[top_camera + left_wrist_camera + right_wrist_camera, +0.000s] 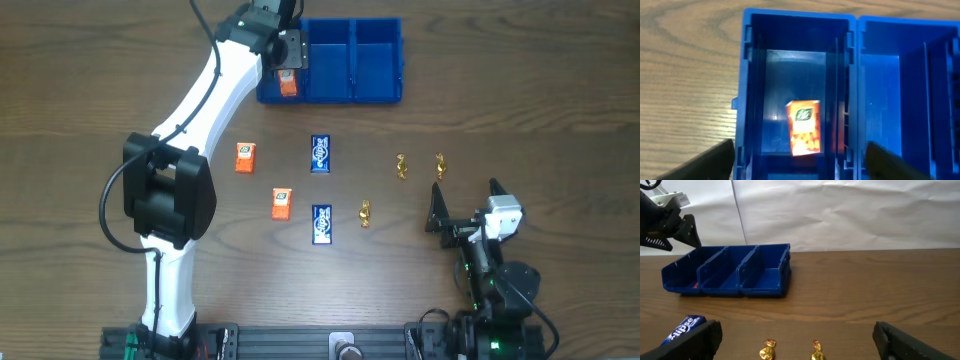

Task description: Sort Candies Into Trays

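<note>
One overhead camera, two on the wrists.
The top view looks straight down on the whole table (520,90). The left wrist view peers closely into the blue tray (852,75) right under the left claw (800,162); the right wrist view, set low, faces that tray far ahead of the right claw (799,340).

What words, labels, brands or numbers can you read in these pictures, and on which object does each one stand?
On the orange pack in the blue tray: a logo, too blurred to read.
On the loose orange packs: print too small to read.
On the blue packs: white lettering, "Eclipse", partly cut off in the right wrist view.
On the gold-wrapped candies: none visible.
</note>
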